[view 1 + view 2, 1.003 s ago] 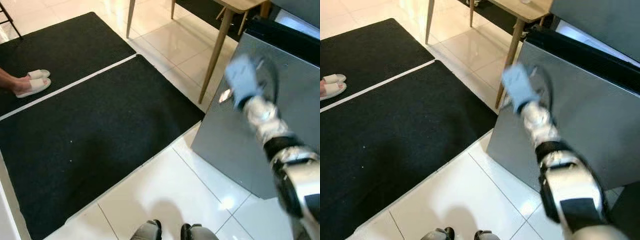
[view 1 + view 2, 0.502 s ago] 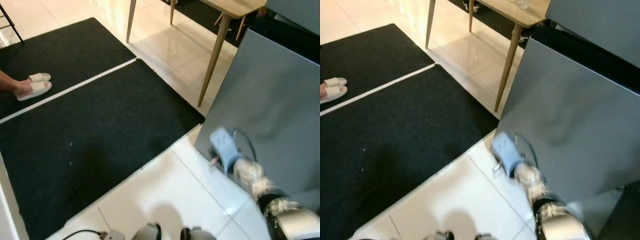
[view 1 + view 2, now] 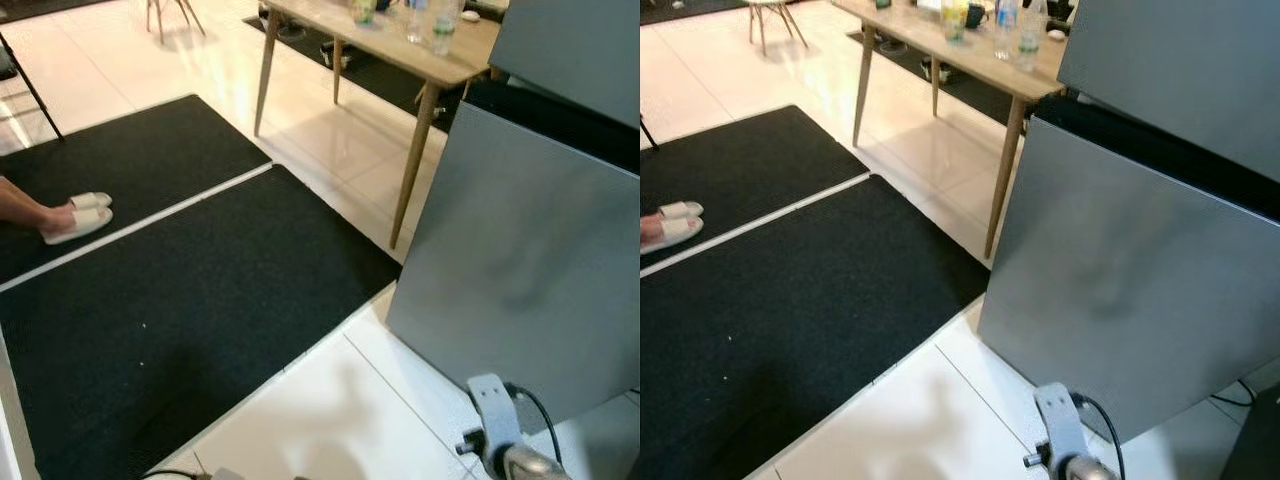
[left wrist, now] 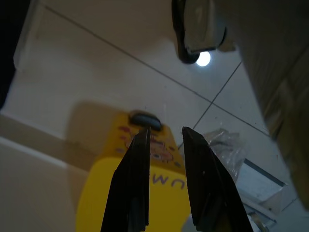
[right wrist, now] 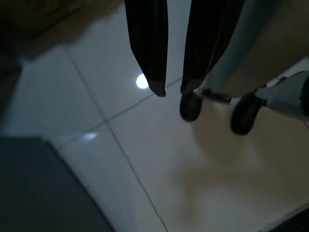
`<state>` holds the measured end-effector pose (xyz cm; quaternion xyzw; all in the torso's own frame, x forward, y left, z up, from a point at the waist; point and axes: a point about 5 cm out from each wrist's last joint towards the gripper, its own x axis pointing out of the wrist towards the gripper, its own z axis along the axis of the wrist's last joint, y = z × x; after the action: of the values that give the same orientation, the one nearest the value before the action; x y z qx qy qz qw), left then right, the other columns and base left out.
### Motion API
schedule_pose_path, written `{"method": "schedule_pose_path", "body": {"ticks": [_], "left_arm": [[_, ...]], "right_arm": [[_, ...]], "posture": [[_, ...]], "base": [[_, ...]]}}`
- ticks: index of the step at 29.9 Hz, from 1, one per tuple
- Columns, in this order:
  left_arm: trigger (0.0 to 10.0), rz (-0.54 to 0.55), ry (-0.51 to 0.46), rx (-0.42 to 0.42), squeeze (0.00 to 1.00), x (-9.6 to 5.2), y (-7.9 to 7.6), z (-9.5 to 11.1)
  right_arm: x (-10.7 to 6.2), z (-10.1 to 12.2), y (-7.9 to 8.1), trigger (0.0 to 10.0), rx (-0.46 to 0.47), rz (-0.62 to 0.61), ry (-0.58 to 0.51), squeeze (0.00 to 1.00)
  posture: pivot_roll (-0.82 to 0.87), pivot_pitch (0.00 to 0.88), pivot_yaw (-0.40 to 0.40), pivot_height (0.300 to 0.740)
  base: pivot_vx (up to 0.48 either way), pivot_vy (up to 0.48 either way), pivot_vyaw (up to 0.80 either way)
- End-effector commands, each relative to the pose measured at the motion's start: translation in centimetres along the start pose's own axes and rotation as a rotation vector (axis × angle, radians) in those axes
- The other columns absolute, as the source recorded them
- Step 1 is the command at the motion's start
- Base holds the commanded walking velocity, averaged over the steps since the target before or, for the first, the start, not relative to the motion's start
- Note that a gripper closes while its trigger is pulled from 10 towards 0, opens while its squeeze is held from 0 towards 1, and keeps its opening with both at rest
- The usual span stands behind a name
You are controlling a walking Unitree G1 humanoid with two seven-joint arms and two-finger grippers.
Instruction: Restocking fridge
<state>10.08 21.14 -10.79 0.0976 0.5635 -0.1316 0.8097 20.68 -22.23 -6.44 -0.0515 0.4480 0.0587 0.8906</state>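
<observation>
The room has a glossy pale tiled floor [image 3: 330, 420] laid with two black mats [image 3: 190, 290], a person's foot in a white slipper [image 3: 78, 222] at the mats' left edge, and a wooden table [image 3: 970, 60] carrying bottles and cups [image 3: 1012, 25] beside the grey fridge, whose big door [image 3: 1140, 290] is shut. The right gripper [image 5: 174, 72] hangs low over the tiles, fingers slightly parted and empty. The left gripper [image 4: 164, 169], fingers also a little apart and grasping nothing, hovers above a yellow container [image 4: 140, 193] on the floor beside some clear plastic wrap [image 4: 222, 145]; its contents cannot be made out.
</observation>
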Motion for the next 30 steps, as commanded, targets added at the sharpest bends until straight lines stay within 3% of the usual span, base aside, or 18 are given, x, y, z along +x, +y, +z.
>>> {"method": "schedule_pose_path", "body": {"ticks": [1,2,4,14,15,18,19,20,22,25,26,27,30], "left_arm": [[10.0,0.009,0.037,0.010,0.00,-0.1,0.1,-0.7],[10.0,0.023,0.060,-0.011,0.00,-0.1,0.2,-1.0],[10.0,0.035,0.074,-0.037,0.00,-0.2,0.2,-1.2],[10.0,0.119,0.158,-0.211,0.00,-0.7,1.1,-3.3],[10.0,0.193,0.205,-0.184,0.00,-1.4,2.7,-4.0],[10.0,0.230,0.224,-0.157,0.00,-1.7,3.5,-4.2],[10.0,0.308,0.253,-0.096,0.00,-2.4,5.3,-4.5],[10.0,0.397,0.243,-0.090,0.00,-3.1,7.3,-4.2],[10.0,0.417,0.238,-0.094,0.00,-3.3,7.7,-4.1],[10.0,0.519,0.093,-0.022,0.00,-3.7,10.0,-1.0],[10.0,0.519,0.093,-0.022,0.00,-3.7,10.0,-1.0],[10.0,0.508,-0.026,0.008,0.00,-3.3,10.0,1.8],[10.0,0.409,-0.149,-0.013,0.00,-2.4,8.6,4.8]], "right_arm": [[-0.2,-1.0,-0.1,10.0,0.008,-0.004,0.041,0.00],[-0.4,-2.4,0.1,10.0,-0.006,0.010,0.094,0.00],[-0.5,-3.1,0.2,10.0,-0.012,0.019,0.118,0.00],[-0.8,-4.6,0.6,10.0,0.045,0.054,0.168,0.00],[-0.8,-4.7,0.7,10.0,0.073,0.064,0.172,0.00],[-0.8,-4.7,0.7,10.0,0.079,0.065,0.174,0.00],[-0.9,-4.8,0.7,10.0,0.080,0.061,0.180,0.00],[-0.9,-4.9,0.6,10.0,0.083,0.051,0.183,0.00],[-0.9,-4.9,0.6,10.0,0.084,0.048,0.184,0.00],[-1.0,-5.1,0.3,10.0,0.103,0.019,0.185,0.00],[-1.0,-5.1,0.3,10.0,0.103,0.019,0.185,0.00],[-1.1,-5.3,0.0,10.0,0.109,-0.009,0.189,0.00],[-1.3,-5.6,-0.4,10.0,0.117,-0.056,0.196,0.00]], "posture": [[0.00,0.089,-0.038,0.740],[0.00,0.087,-0.042,0.740],[-0.01,0.086,-0.049,0.740],[0.00,0.088,-0.054,0.740],[0.00,0.085,-0.055,0.740],[0.00,0.084,-0.055,0.740],[0.00,0.082,-0.055,0.740],[0.00,0.079,-0.053,0.740],[0.00,0.079,-0.053,0.740],[0.00,0.072,-0.047,0.740],[0.00,0.072,-0.047,0.740],[0.00,0.068,-0.044,0.740],[0.00,0.059,-0.041,0.740]], "base": [[0.000,0.000,0.00],[0.000,0.000,0.00],[0.000,0.000,0.00],[0.000,0.000,0.00],[0.000,0.000,0.00],[0.000,0.000,0.00],[0.000,0.000,0.00],[0.000,0.000,0.00],[0.000,0.000,0.00],[0.000,0.000,0.00],[0.000,0.000,0.00],[0.000,0.000,0.00],[0.000,0.000,0.00]]}}
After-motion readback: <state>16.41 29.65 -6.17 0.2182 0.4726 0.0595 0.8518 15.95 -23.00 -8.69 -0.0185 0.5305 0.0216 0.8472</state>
